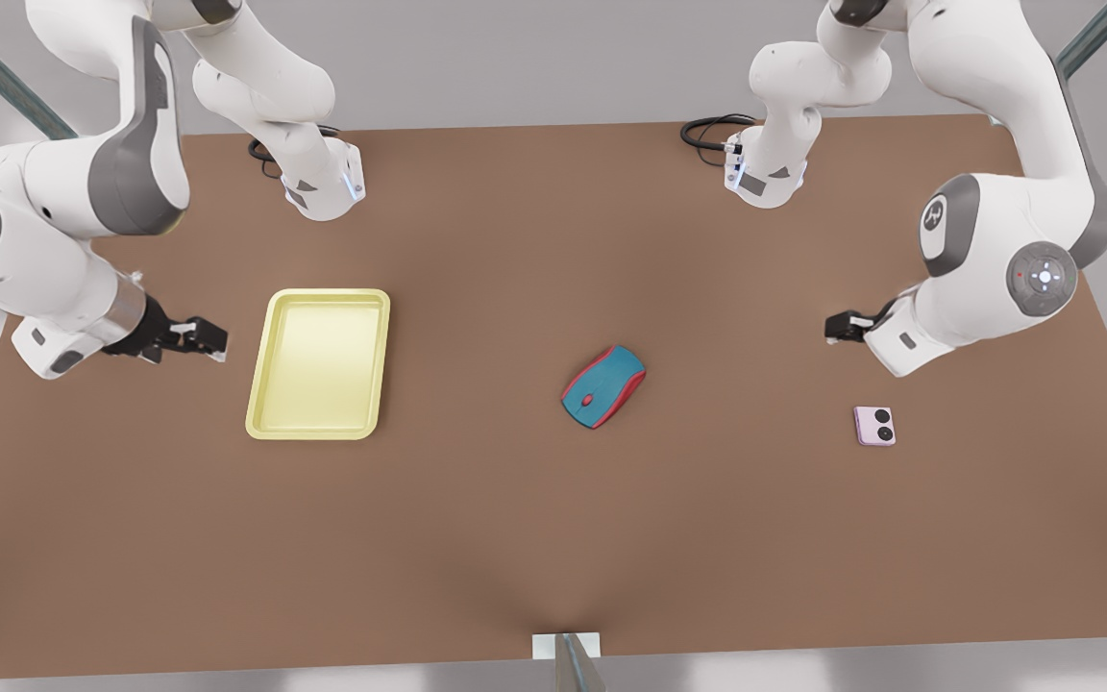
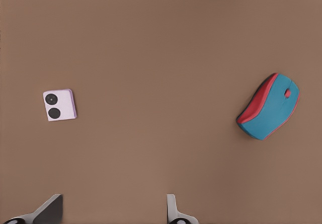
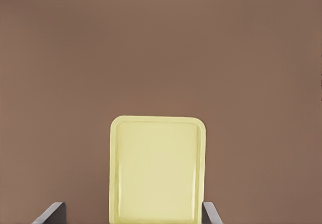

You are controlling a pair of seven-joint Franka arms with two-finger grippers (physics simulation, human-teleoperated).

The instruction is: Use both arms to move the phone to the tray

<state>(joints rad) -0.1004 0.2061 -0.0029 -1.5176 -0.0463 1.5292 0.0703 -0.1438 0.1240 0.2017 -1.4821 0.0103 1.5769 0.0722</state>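
Note:
The pale pink phone [image 1: 873, 426] lies flat on the brown table at the front view's right, its two black lenses up; the left wrist view shows the phone [image 2: 59, 104] too. My left gripper [image 1: 837, 327] hovers open a little behind the phone, its fingertips [image 2: 50, 209] wide apart with nothing between them. The pale yellow tray [image 1: 319, 364] sits empty at the front view's left. My right gripper [image 1: 203, 336] stands open just beside the tray's short side, facing the tray [image 3: 157, 168], and holds nothing.
A teal-and-red computer mouse [image 1: 602, 386] lies mid-table between tray and phone, also in the left wrist view as the mouse [image 2: 269, 106]. Both arm bases [image 1: 323, 187] stand at the table's far edge with black cables. A small bracket [image 1: 566, 646] sits at the near edge.

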